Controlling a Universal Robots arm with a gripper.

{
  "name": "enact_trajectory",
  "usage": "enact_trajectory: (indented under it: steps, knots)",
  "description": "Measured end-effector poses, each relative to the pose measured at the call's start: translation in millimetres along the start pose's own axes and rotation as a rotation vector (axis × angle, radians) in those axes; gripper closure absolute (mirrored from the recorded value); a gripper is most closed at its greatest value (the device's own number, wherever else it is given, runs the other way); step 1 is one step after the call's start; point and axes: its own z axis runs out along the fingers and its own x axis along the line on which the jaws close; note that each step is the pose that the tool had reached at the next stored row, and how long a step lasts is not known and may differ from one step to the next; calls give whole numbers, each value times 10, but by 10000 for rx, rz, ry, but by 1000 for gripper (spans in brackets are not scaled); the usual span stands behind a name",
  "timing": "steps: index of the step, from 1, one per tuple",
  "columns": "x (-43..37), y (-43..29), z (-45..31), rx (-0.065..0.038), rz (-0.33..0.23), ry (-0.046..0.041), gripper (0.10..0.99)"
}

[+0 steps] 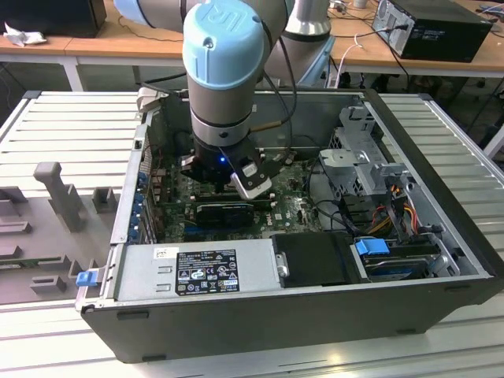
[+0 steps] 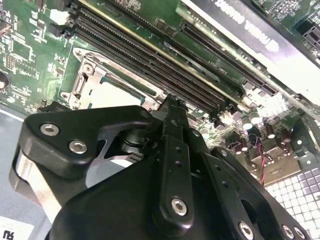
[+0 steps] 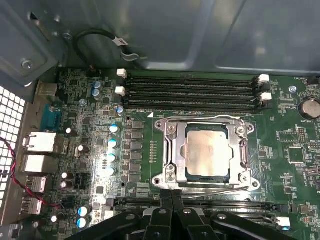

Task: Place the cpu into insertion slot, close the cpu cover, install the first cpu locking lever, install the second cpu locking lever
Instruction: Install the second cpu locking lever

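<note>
Inside the open computer case (image 1: 441, 260), the clenched, empty hand (image 3: 171, 197) hovers just beside the cpu cover (image 3: 172, 150), shut over the cpu (image 3: 206, 154).

Ribbed grey workbench (image 1: 71, 126), wooden desks (image 1: 118, 39) behind.

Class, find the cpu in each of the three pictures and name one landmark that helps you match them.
Exterior view: hidden beneath the arm's wrist, so it cannot be picked out.
First wrist view: the cpu lies in its socket under the cpu cover, beside the memory slots.
Second wrist view: the cpu lies just beyond the gripper.
Shared landmark: the memory slots.
</note>
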Motion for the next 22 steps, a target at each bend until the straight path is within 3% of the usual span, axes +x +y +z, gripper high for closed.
enact_trajectory:
  steps: [6, 8, 9, 11, 22]
  knots:
    - [24, -26, 92, -12, 0, 0, 980]
    - [37, -33, 113, -48, 0, 0, 980]
    - [57, -34, 122, -129, 0, -3, 980]
    - [59, -37, 135, -188, 0, -6, 980]
    - [58, -11, 195, -284, -1, -8, 980]
